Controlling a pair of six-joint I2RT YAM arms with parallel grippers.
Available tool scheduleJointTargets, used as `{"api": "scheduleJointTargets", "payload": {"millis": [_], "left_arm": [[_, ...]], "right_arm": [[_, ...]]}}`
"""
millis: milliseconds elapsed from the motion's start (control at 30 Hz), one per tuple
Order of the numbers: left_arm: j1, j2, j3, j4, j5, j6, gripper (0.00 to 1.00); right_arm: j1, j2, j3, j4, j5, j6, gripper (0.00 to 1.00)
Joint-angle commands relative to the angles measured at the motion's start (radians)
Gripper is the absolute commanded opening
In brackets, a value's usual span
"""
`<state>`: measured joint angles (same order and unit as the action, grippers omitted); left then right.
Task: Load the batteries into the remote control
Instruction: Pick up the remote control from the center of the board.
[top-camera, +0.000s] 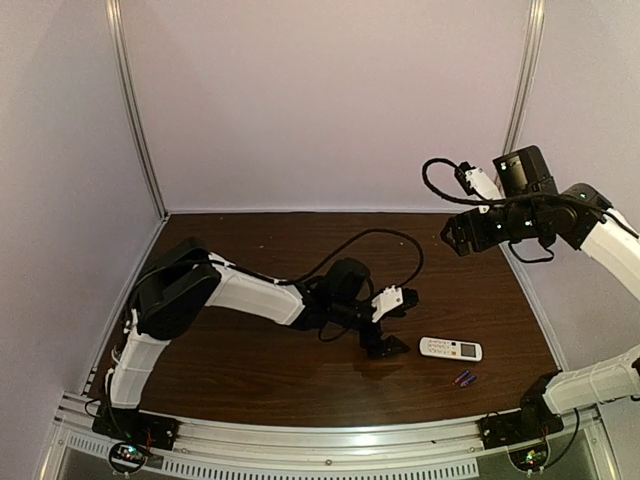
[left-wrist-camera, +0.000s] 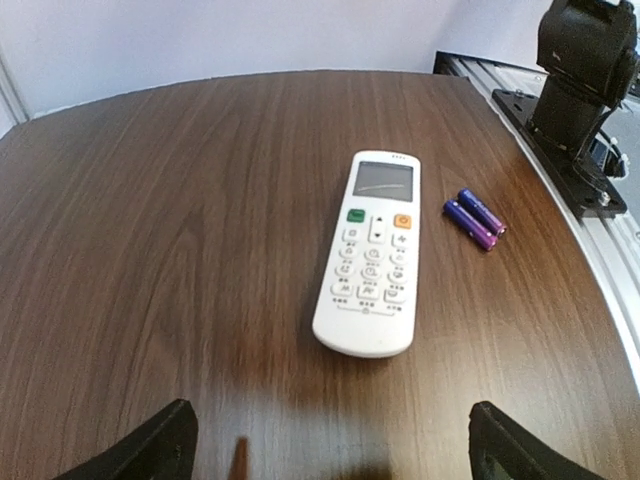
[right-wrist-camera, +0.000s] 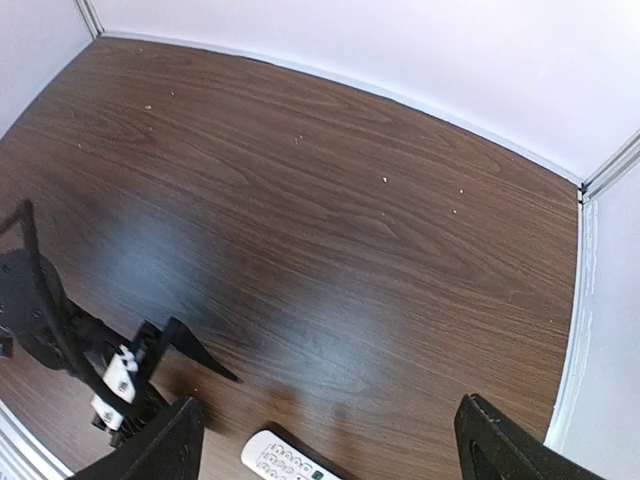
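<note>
Remote control (left-wrist-camera: 367, 255) lies face-up on the counter (left-wrist-camera: 150, 250), batteries (left-wrist-camera: 475, 218) just beside it; left pincer (left-wrist-camera: 335, 445) and right pincer (right-wrist-camera: 330, 438) released.

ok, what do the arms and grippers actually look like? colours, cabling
Matching pair: left arm and right arm have white link shells and bulky black joint housings. A loose black cable loops near each wrist: left cable, right cable. Left gripper and right gripper are black, with a white part at the wrist; fingers are matte black wedges.
</note>
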<state>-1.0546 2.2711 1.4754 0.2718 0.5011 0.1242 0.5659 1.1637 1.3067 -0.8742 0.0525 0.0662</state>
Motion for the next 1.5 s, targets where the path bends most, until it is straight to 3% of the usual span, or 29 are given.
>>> {"api": "scheduleJointTargets", "payload": {"millis": [0,533,733,867,1000,1333,1467], "left_arm": [[-0.016,0.085,0.109,-0.024,0.050,0.128,0.95],[-0.077,0.365,0.511,-0.250,0.035,0.202,0.85],[-0.079,0.412,0.560,-0.251,0.009,0.194,0.71],[-0.077,0.396,0.555,-0.267,-0.013,0.196,0.54],[-0.053,0.294,0.405,-0.219,-0.009,0.155,0.40],[0.036,-0.106,-0.153,-0.019,-0.104,-0.018,0.29],[0.106,-0.264,-0.331,0.011,-0.031,-0.150,0.28]], "right_arm": [[-0.044,-0.038,-0.012,0.057,-0.114,0.038,0.89],[-0.115,-0.113,-0.147,0.164,-0.283,0.137,0.94],[-0.118,-0.125,-0.177,0.175,-0.295,0.143,0.94],[-0.119,-0.127,-0.179,0.177,-0.301,0.143,0.94],[-0.124,-0.129,-0.189,0.195,-0.317,0.143,0.94],[-0.138,-0.101,-0.248,0.337,-0.432,0.152,0.94],[-0.137,-0.080,-0.274,0.400,-0.542,0.127,0.92]]}}
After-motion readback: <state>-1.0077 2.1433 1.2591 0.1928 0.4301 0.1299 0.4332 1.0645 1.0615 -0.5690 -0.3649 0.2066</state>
